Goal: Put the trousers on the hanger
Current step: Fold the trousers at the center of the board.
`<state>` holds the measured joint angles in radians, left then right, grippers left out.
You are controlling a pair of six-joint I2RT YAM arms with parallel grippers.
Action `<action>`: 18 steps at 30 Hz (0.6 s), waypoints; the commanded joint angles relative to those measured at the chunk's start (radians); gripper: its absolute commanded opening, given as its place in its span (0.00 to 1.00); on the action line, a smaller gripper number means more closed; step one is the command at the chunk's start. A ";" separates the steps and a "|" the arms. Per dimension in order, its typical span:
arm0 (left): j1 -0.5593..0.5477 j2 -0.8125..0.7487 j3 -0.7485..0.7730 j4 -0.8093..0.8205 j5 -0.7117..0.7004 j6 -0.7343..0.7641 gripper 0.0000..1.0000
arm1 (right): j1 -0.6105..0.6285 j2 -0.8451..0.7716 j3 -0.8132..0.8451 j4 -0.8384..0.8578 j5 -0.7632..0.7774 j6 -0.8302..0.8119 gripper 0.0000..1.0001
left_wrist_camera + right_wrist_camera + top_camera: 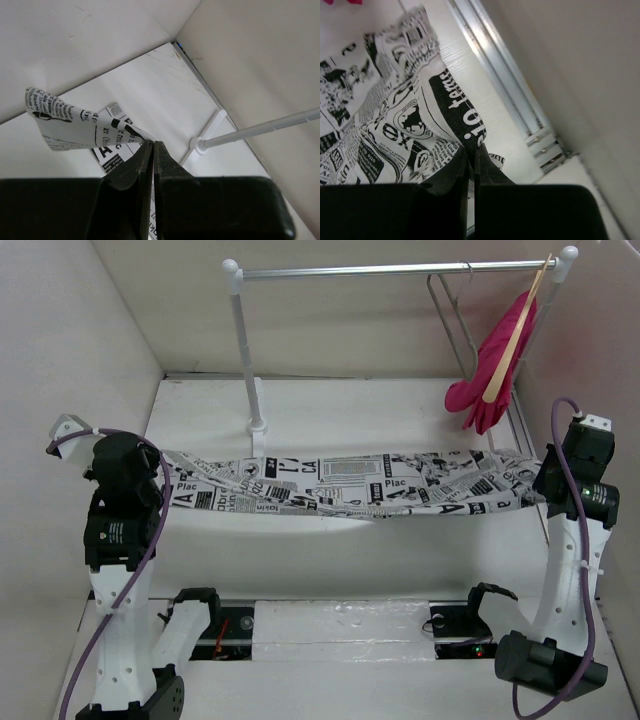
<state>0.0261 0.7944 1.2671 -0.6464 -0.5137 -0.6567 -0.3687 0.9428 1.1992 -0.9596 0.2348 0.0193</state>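
The trousers [350, 485], white with black newspaper print, hang stretched in a long band between my two grippers, above the white table. My left gripper [162, 472] is shut on their left end, and a loose corner of cloth [65, 125] flaps beyond its tips [152, 143]. My right gripper [540, 485] is shut on their right end, with cloth [385, 110] pinched at its tips [471, 150]. The thin grey wire hanger [449, 322] hangs from the rail [400, 270] at the back right, behind and above the trousers.
A pink garment [495, 375] on a pale wooden hanger [520, 325] hangs right of the wire hanger. The rack's white post [245, 350] and foot [258, 425] stand behind the trousers' left part; the post also shows in the left wrist view [260, 127]. White walls close both sides.
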 commanded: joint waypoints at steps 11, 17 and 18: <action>-0.071 -0.086 -0.256 0.009 -0.214 0.057 0.00 | 0.131 0.059 0.067 -0.206 0.178 -0.134 0.00; -0.071 0.000 -0.373 0.082 -0.120 0.094 0.00 | 0.040 0.189 -0.050 -0.057 0.072 -0.173 0.00; -0.071 0.024 -0.377 0.083 -0.097 0.094 0.00 | 0.040 0.209 -0.040 -0.047 0.075 -0.177 0.00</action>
<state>-0.0402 0.7738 0.9028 -0.6521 -0.6441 -0.5995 -0.2916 1.1362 1.1633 -1.1152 0.3344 -0.1123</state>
